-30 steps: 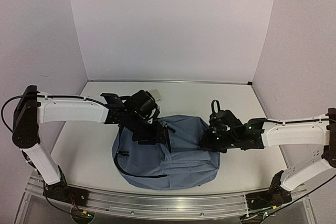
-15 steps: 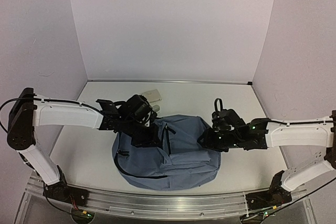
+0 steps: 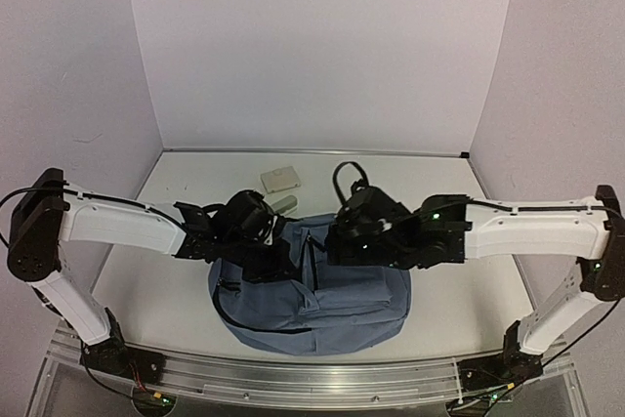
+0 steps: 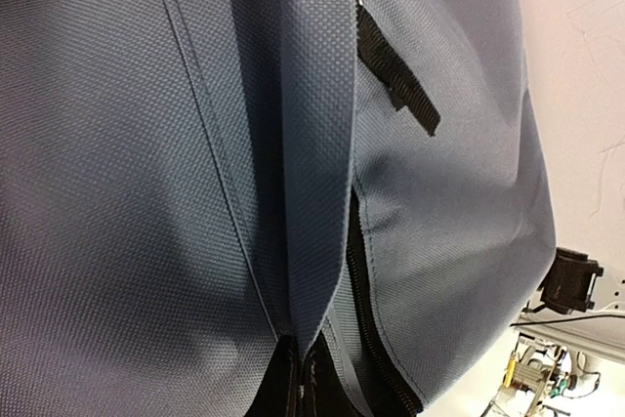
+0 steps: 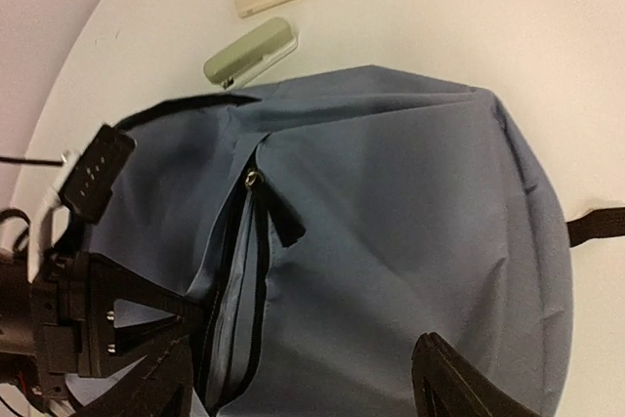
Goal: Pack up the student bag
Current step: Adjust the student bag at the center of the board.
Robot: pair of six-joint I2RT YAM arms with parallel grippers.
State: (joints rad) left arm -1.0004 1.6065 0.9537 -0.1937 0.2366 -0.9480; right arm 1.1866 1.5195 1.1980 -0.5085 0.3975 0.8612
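Since a second ago, left gripper point(image 3: 281, 259) has been shut on the flap beside the zip opening point(image 5: 239, 280) of the student bag point(image 3: 322, 295), which lies flat on the table point(image 3: 166, 290). Right gripper point(image 5: 303, 358) has been swung from the bag's right edge to above its middle, jaws spread, empty. Step judged: mouth being held open. Next: green case point(image 5: 249, 51) just behind the bag is to be fetched.

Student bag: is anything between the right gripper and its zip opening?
Nothing visible does. The right gripper, open, hangs above the student bag with only the bag's own fabric and zip opening below it. The left gripper pinches the flap beside that opening, off to one side.
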